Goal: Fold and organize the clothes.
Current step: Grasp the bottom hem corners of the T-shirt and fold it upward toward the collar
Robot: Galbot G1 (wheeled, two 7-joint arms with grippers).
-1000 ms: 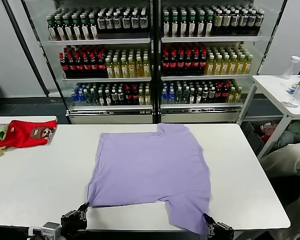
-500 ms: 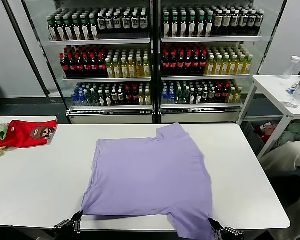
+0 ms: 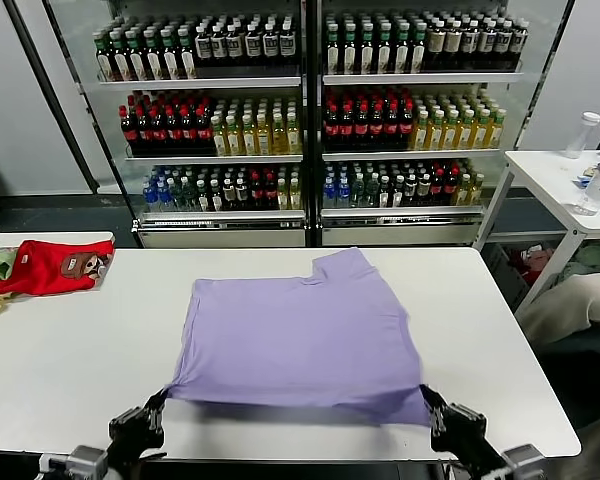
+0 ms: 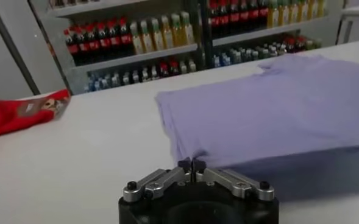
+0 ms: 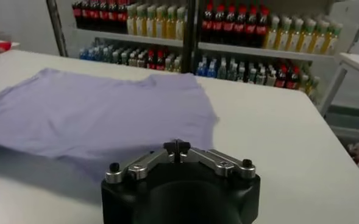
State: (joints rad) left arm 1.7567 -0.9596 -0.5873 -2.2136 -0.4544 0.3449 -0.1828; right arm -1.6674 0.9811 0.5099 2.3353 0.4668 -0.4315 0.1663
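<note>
The purple T-shirt is lying in the middle of the white tabletop, and the left gripper and the right gripper (both low in the frame) are pinching its near corners with fingers closed tight, lifting that edge up.

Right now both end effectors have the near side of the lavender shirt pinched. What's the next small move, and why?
Probably carry the near side forward, toward the far side, and lay it down. The left end effector and right end effector are each shut on a near corner of the lavender T-shirt, and that near edge is lifted off the white table, casting a shadow, while the far part lies flat.
</note>
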